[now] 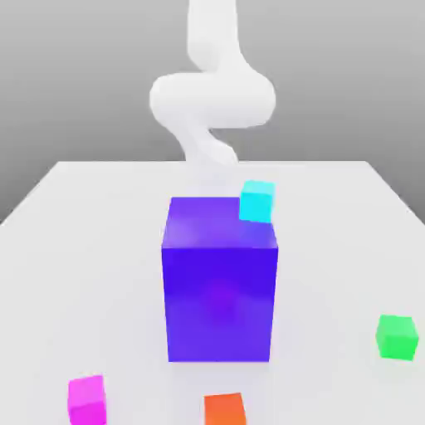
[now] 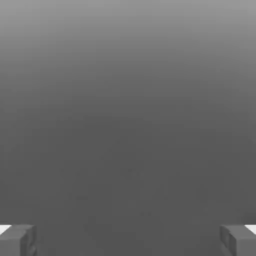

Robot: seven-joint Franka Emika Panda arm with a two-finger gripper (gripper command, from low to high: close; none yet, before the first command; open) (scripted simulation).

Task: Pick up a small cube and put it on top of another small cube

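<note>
The small magenta-pink cube (image 1: 86,399) rests on the white table (image 1: 83,232) at the front, toward the exterior view's left. The small green cube (image 1: 396,336) lies apart from it, near the exterior view's right edge. My white arm (image 1: 212,95) rises at the back, behind the big block, and its lower end is hidden by that block. In the hand view my gripper (image 2: 128,241) is open. Its two grey fingertips (image 2: 17,240) stand far apart, with plain grey background and no object between them.
A big blue-violet block (image 1: 220,290) stands mid-table between the arm and the front cubes. A small cyan cube (image 1: 256,201) shows at its far right top corner; I cannot tell whether it sits on or behind the block. A small orange cube (image 1: 224,409) lies at the front centre.
</note>
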